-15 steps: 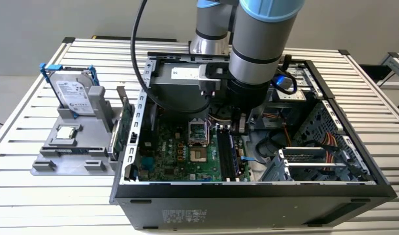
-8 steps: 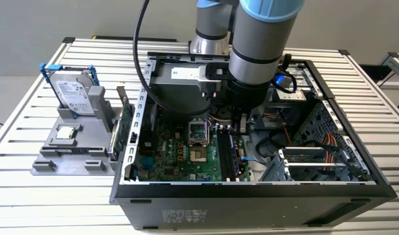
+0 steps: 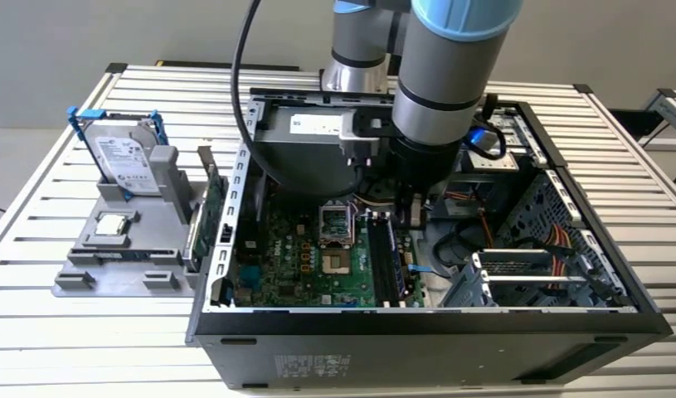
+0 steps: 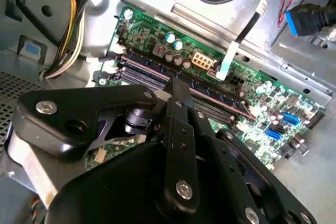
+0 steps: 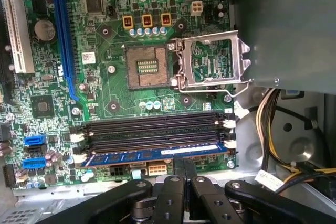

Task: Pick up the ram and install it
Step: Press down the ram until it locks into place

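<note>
The ram, a thin blue stick, stands on edge in a memory slot inside the open computer case. My gripper is close to it, down inside the case over the memory slots. Its fingers are shut together with nothing between them in both wrist views. The blue memory stick lies seated in the slot nearest the fingertips. Whether the tips touch it I cannot tell.
The grey holder outside the case carries a silver hard drive and a small square processor chip. On the motherboard the processor socket is bare, its metal latch plate swung open. Cable bundles and a grey metal box crowd the slots.
</note>
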You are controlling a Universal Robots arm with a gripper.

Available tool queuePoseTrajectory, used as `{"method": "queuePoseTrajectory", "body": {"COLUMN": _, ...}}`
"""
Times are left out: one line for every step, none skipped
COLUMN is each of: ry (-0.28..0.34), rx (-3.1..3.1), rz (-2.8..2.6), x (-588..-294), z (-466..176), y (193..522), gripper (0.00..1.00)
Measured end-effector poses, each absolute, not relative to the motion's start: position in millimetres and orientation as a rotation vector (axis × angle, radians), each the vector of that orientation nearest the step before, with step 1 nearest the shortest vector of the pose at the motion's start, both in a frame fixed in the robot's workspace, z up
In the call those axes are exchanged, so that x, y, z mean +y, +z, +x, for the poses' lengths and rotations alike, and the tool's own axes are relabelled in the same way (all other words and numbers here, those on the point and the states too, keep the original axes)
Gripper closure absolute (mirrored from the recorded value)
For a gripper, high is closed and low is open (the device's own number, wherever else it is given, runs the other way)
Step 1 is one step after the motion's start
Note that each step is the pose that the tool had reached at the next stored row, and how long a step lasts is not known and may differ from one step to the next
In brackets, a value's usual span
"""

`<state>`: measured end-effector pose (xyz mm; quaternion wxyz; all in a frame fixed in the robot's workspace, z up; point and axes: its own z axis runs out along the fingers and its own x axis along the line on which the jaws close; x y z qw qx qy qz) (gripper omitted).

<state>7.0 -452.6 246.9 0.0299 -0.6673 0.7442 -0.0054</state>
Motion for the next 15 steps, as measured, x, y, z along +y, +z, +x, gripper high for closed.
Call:
{"method": "queuePoseTrajectory", "body": {"ry": -0.017, "rx": 2.294, "rz": -2.058, "x": -453, "z": 7, "y": 246, "gripper": 1.0}}
{"method": "queuePoseTrajectory", "body": {"ry": -0.017, "rx": 2.294, "rz": -2.058, "x": -453, "z": 7, "y": 245, "gripper": 1.0}}
{"method": "queuePoseTrajectory", "body": {"ry": -0.018, "rx": 2.295, "rz": -2.058, "x": -453, "z": 7, "y": 245, "gripper": 1.0}}
{"method": "queuePoseTrajectory", "body": {"ry": -0.019, "rx": 2.295, "rz": -2.059, "x": -453, "z": 7, "y": 244, "gripper": 1.0}}
{"method": "queuePoseTrajectory", "body": {"ry": -0.019, "rx": 2.295, "rz": -2.059, "x": -453, "z": 7, "y": 243, "gripper": 1.0}}
{"method": "queuePoseTrajectory", "body": {"ry": -0.02, "rx": 2.295, "rz": -2.059, "x": -453, "z": 7, "y": 242, "gripper": 1.0}}
{"method": "queuePoseTrajectory", "body": {"ry": -0.021, "rx": 2.296, "rz": -2.06, "x": -453, "z": 7, "y": 240, "gripper": 1.0}}
{"method": "queuePoseTrajectory", "body": {"ry": -0.022, "rx": 2.296, "rz": -2.06, "x": -453, "z": 7, "y": 239, "gripper": 1.0}}
{"method": "queuePoseTrajectory", "body": {"ry": -0.023, "rx": 2.297, "rz": -2.06, "x": -453, "z": 7, "y": 238, "gripper": 1.0}}
{"method": "queuePoseTrajectory", "body": {"ry": -0.025, "rx": 2.297, "rz": -2.061, "x": -453, "z": 7, "y": 236, "gripper": 1.0}}
{"method": "queuePoseTrajectory", "body": {"ry": -0.026, "rx": 2.298, "rz": -2.062, "x": -453, "z": 7, "y": 234, "gripper": 1.0}}
{"method": "queuePoseTrajectory", "body": {"ry": -0.028, "rx": 2.299, "rz": -2.063, "x": -453, "z": 7, "y": 233, "gripper": 1.0}}
{"method": "queuePoseTrajectory", "body": {"ry": -0.029, "rx": 2.299, "rz": -2.063, "x": -453, "z": 7, "y": 231, "gripper": 1.0}}
{"method": "queuePoseTrajectory", "body": {"ry": -0.03, "rx": 2.3, "rz": -2.064, "x": -453, "z": 7, "y": 229, "gripper": 1.0}}
{"method": "queuePoseTrajectory", "body": {"ry": -0.031, "rx": 2.3, "rz": -2.064, "x": -453, "z": 7, "y": 227, "gripper": 1.0}}
